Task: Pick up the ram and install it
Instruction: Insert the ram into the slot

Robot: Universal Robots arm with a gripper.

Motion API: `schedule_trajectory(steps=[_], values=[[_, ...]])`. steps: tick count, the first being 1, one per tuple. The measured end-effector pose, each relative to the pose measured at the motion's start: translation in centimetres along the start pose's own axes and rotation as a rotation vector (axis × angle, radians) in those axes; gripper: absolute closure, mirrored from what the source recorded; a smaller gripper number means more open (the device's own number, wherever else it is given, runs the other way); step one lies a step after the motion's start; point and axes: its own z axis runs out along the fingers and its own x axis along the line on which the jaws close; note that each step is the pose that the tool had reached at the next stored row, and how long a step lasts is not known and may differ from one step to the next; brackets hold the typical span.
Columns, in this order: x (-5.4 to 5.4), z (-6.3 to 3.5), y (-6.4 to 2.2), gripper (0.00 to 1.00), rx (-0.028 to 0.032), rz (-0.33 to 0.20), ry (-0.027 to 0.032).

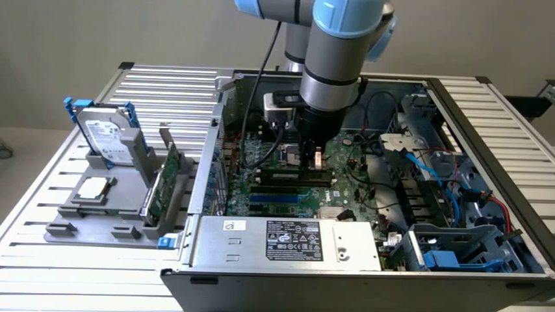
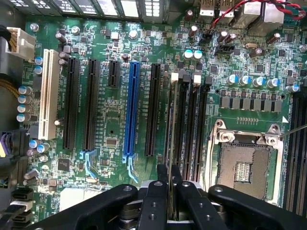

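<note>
Your claw [image 2: 170, 170] is pinched nearly closed on the ram [image 2: 168, 129], held edge-on between its fingers, low over the black memory slots [image 2: 193, 124] beside the CPU socket [image 2: 244, 167], inside the open computer case [image 1: 260, 242] on the table [image 1: 160, 84]

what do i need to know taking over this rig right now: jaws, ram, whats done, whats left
Jaws: the gripper is shut on the ram, low inside the open computer case.
Ram: held on edge over the motherboard, lined up along the memory slots, at the one nearest the expansion slots.
Done: ram picked up and at the slots.
Left: cannot tell whether it is fully seated; the jaws have not let go.
</note>
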Motion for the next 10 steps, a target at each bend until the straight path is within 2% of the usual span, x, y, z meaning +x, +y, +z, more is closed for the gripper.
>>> schedule_trajectory(steps=[4, 10], values=[[-0.01, 0.01, 0.05, 0.86, 0.0054, 0.000, 0.0014], [-0.02, 0.02, 0.19, 0.86, 0.0078, 0.000, 0.0016]])
